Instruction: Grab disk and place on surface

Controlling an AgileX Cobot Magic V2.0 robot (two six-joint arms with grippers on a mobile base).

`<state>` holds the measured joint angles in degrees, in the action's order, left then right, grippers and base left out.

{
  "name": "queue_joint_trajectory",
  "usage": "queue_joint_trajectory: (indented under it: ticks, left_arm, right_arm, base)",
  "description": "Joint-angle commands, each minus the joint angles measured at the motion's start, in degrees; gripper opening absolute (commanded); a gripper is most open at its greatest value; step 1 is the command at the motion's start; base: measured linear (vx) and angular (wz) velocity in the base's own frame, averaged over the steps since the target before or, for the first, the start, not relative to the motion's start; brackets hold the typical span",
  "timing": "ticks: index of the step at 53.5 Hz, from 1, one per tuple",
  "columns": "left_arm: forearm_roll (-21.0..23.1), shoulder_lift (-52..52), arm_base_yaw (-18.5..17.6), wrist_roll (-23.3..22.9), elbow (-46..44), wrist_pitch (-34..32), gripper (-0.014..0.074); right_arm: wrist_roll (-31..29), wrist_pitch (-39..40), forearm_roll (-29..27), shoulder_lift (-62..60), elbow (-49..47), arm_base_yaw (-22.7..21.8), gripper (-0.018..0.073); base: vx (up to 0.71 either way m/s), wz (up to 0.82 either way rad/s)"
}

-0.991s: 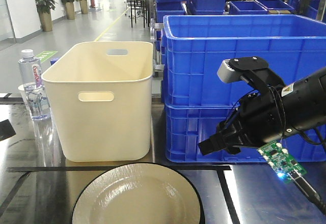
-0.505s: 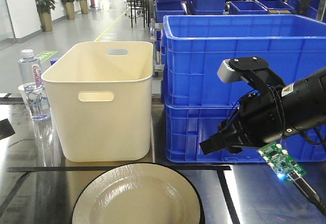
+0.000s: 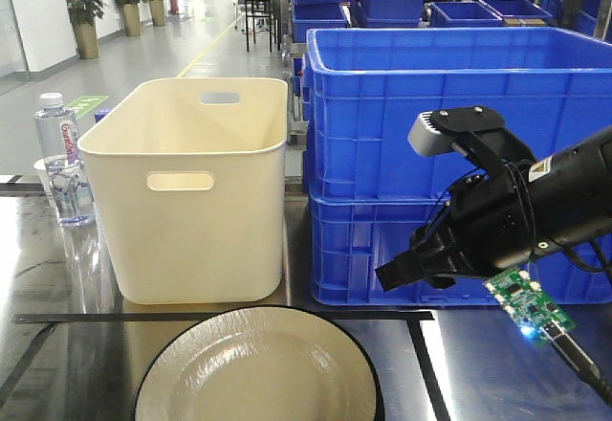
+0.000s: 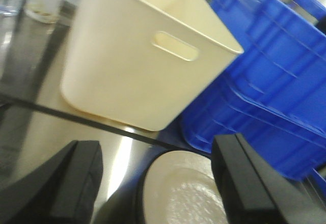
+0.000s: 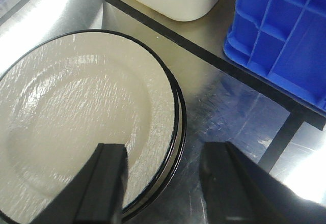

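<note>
1. Right claw: jaws apart, empty, hanging above the disk with its rim lying between and below the two fingers.
2. Left claw: jaws apart, empty, well above the surface, disk rim visible below and ahead.
3. Disk: cream, black-edged, lying flat on the glossy surface, inside the black tape lines. Appears stacked on a second rim beneath; cannot confirm.
4. Beyond the claws: cream bin and blue crates; water bottle far off to the left.
5. Risk: closing on both rims, if stacked, lifts two pieces or drops one.
6. Risk: shallow pinch on the thin, smooth rim likely to slip during lift.
7. Risk: descending too far drives fingertips into the metal surface.
</note>
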<state>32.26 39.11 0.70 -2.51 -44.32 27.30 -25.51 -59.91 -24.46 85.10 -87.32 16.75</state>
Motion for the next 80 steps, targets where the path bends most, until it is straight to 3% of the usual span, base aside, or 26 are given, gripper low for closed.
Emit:
queue_joint_trajectory:
  ticks: [1, 4, 9, 14, 20, 30, 37, 42, 45, 49, 60, 80]
  left_arm:
    - [-9.94, -3.71, 0.23, -13.08, 0.28, -4.66, 0.0549]
    - [-12.83, -6.46, 0.23, -19.05, 2.64, -7.53, 0.0538]
    - [-13.86, -10.32, 0.23, -23.10, 7.24, -12.82, 0.0510]
    - [-17.04, -15.06, 0.23, -23.24, 12.67, -20.37, 0.0444]
    - [-20.81, -22.65, 0.23, -23.16, 19.07, -28.49, 0.0298]
    - [-30.07, -34.57, 0.75, -18.40, 28.27, -27.77, -0.0006]
    - [-30.56, -41.17, 2.17, -8.83, 36.47, -23.51, -0.0010]
    - [-30.62, -40.45, 2.77, -4.99, 41.98, -23.77, -0.0009]
    - [-30.62, -40.69, 2.83, -4.98, 45.26, -26.27, -0.0009]
    - [-31.27, -40.69, 2.84, -5.27, 44.93, -22.34, -0.0009]
    - [-35.06, -40.69, 2.84, -5.27, 45.00, -23.61, -0.0009]
    - [-35.04, -40.63, 2.69, -5.27, 44.93, -23.12, -0.0009]
  right_arm:
    - [-0.03, 2.85, -1.39, -2.14, -1.99, -0.20, 0.0382]
    - [-0.03, 2.85, -1.39, -2.14, -1.99, -0.20, 0.0382]
    - [-0.03, 2.85, -1.39, -2.14, -1.99, -0.20, 0.0382]
    - [-0.03, 2.85, -1.39, -2.14, -1.99, -0.20, 0.0382]
    - [-0.03, 2.77, -1.39, -2.14, -1.99, -0.20, 0.0382]
    - [-0.03, 2.82, -1.39, -2.14, -1.99, -0.20, 0.0382]
    - [-0.03, 2.82, -1.39, -2.14, -1.99, -0.20, 0.0382]
    - [-0.03, 2.32, -1.46, -2.14, -1.99, -0.20, 0.0382]
    - [-0.03, 2.31, -1.46, -2.08, -1.99, -0.20, 0.0382]
    - [-0.03, 2.03, -1.24, -1.92, -1.99, -0.20, 0.0382]
    - [-0.03, 1.97, -1.29, -1.92, -1.99, -0.20, 0.0382]
    - [-0.03, 1.97, -1.29, -1.92, -1.99, -0.20, 0.0382]
  base:
    - [0.00, 0.00]
    - [0.00, 0.00]
    - [0.00, 0.00]
    - [0.00, 0.00]
    - [0.00, 0.00]
    - [0.00, 0.00]
    - [0.00, 0.00]
    - [0.00, 0.00]
    - [0.00, 0.02]
    - [0.00, 0.00]
    - [0.00, 0.00]
    - [0.00, 0.00]
